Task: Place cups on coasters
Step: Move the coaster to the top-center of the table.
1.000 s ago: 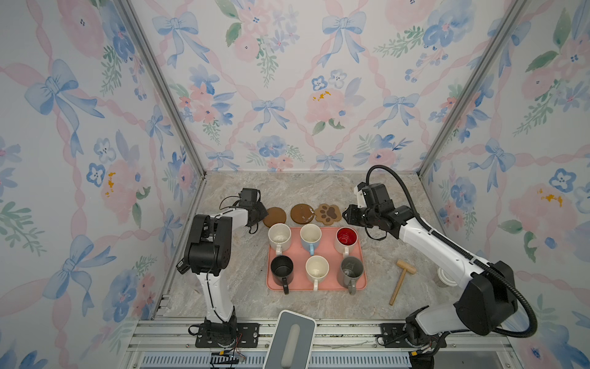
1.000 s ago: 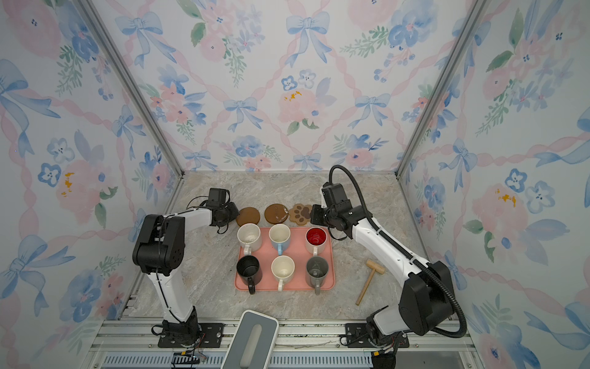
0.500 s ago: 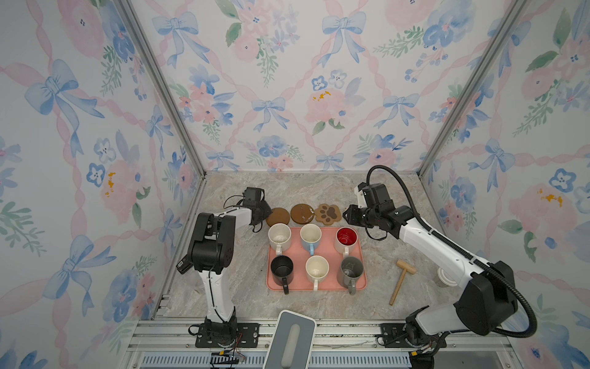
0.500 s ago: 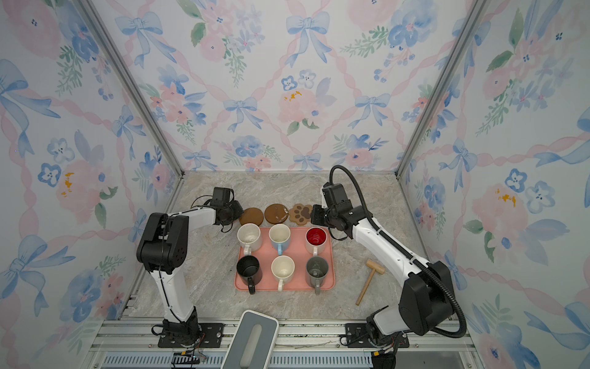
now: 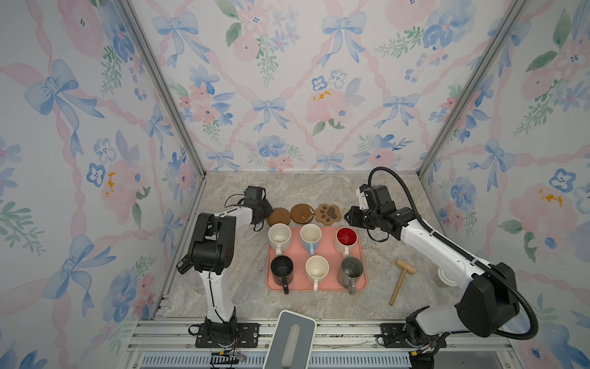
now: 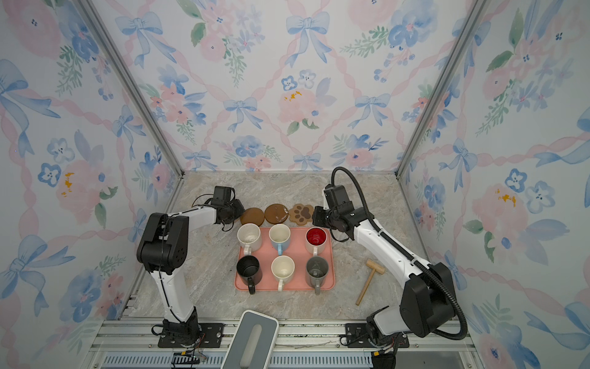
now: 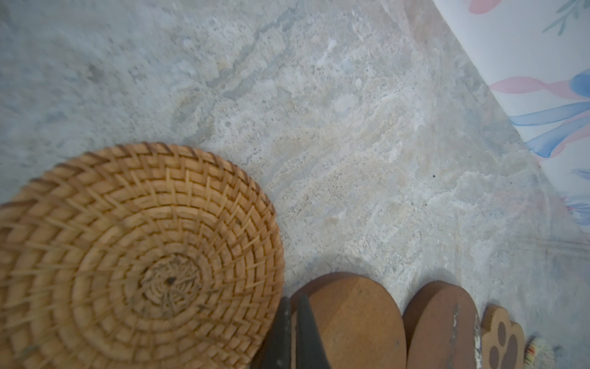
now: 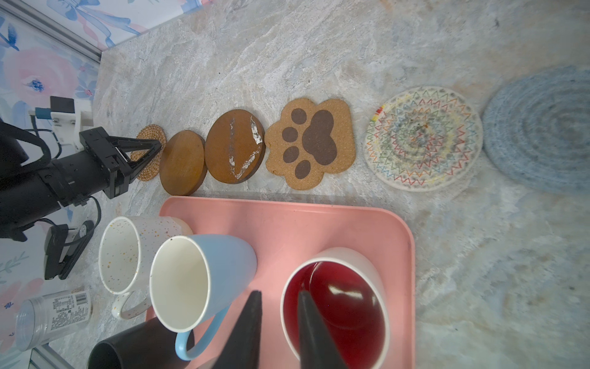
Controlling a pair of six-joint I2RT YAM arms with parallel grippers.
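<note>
Left claw (image 7: pixel 293 300), pinched shut and empty, points its tips at the seam between the tan rattan round coaster (image 7: pixel 137 255) and a brown wooden round coaster (image 7: pixel 351 319) (contact unclear). Right claw (image 8: pixel 279 294), slightly parted, holds nothing near the red-lined white ceramic mug (image 8: pixel 338 306) on the pink tray (image 8: pixel 287 223).

The tray (image 8: pixel 287 223) is pink. It carries a speckled cream mug (image 8: pixel 127 252), a light blue mug (image 8: pixel 223 255) with a white inside, a white mug (image 8: pixel 348 265) with a red inside, a black mug (image 5: pixel 281 267), a plain cream mug (image 5: pixel 317 268) and a grey mug (image 5: pixel 350 270). The rattan coaster (image 7: pixel 137 249) is tan. There is also a plain brown coaster (image 8: pixel 182 163), a white-streaked brown coaster (image 8: pixel 234 145), a cork paw coaster (image 8: pixel 311 142) with dark-brown pads, a cream coaster (image 8: pixel 423 137) with rainbow zigzags and a grey-blue coaster (image 8: pixel 539 127). The table (image 7: pixel 319 111) is beige-grey marble.
</note>
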